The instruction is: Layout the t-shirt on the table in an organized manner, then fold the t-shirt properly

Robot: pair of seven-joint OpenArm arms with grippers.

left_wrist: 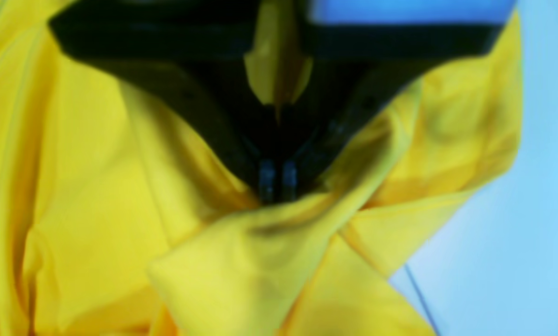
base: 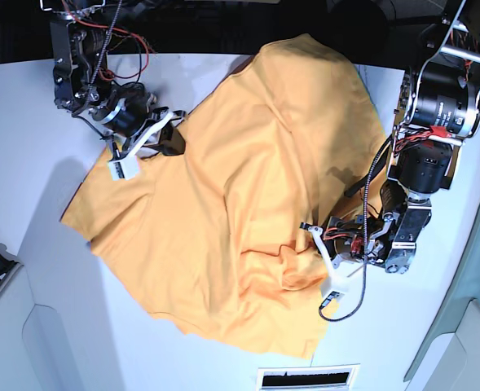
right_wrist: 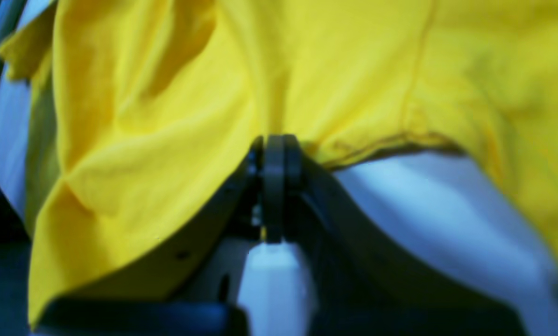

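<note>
1. The left gripper (left_wrist: pixel 277 186) was pinching a bunched fold of the t-shirt (base: pixel 240 204), cloth piled all around its tips.
2. The right gripper (right_wrist: pixel 274 154) was clamped on the shirt's edge, cloth draping away from it.
3. The shirt lay rumpled on the table (base: pixel 28 122) between both.

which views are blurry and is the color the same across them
Left wrist view: soft focus throughout, t-shirt a saturated yellow, table tinted blue. Right wrist view: equally blurred, same blue cast. Base view: sharpest, the shirt looks orange-yellow, with a small dark shadow on the cloth near the left end effector.
</note>
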